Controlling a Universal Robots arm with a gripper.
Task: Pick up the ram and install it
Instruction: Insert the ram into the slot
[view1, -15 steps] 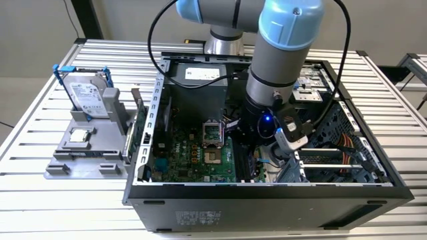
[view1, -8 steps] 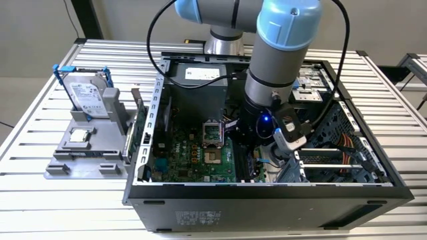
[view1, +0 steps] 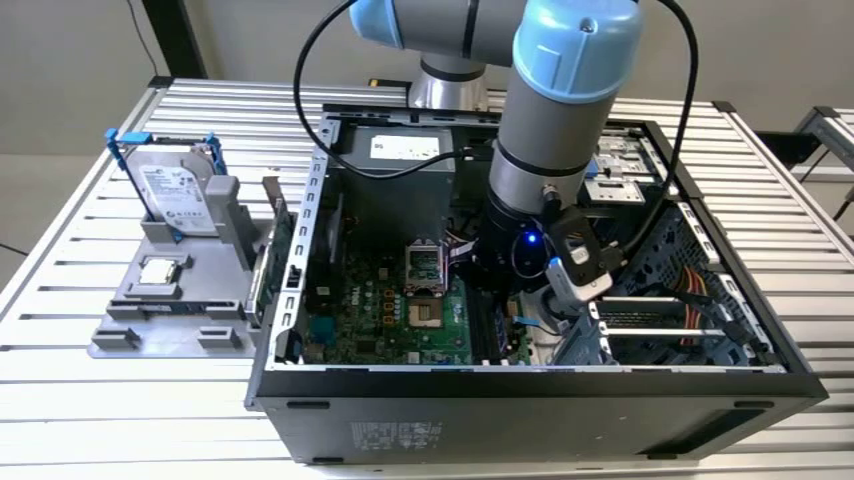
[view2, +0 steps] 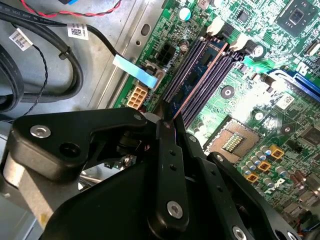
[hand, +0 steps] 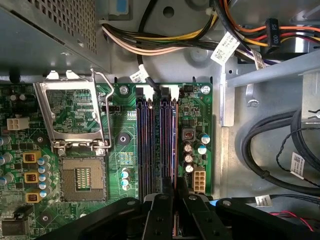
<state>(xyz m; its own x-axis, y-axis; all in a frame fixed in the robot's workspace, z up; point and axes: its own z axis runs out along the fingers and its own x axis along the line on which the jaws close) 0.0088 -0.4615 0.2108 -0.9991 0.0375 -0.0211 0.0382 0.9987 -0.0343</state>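
Note:
The ram (view2: 209, 66) is a thin board with a blue face and a copper edge. It stands on edge along the motherboard's black memory slots (hand: 156, 145), and one end runs in between my fingertips. My gripper (view2: 168, 120) is shut on that end, its black fingers (hand: 164, 205) pressed close together right above the slots. In the exterior view the gripper (view1: 514, 305) is low inside the open computer case (view1: 534, 385), over the green motherboard (view1: 387, 315) and mostly hidden behind the wrist.
An open processor socket (hand: 82, 177) with its raised metal frame lies beside the slots. Cable bundles (hand: 165, 42) and thick black cables (view2: 45, 55) crowd the case walls. Outside the case, a grey stand (view1: 174, 310) holds a hard drive (view1: 174, 190) and a square processor chip (view1: 160, 270).

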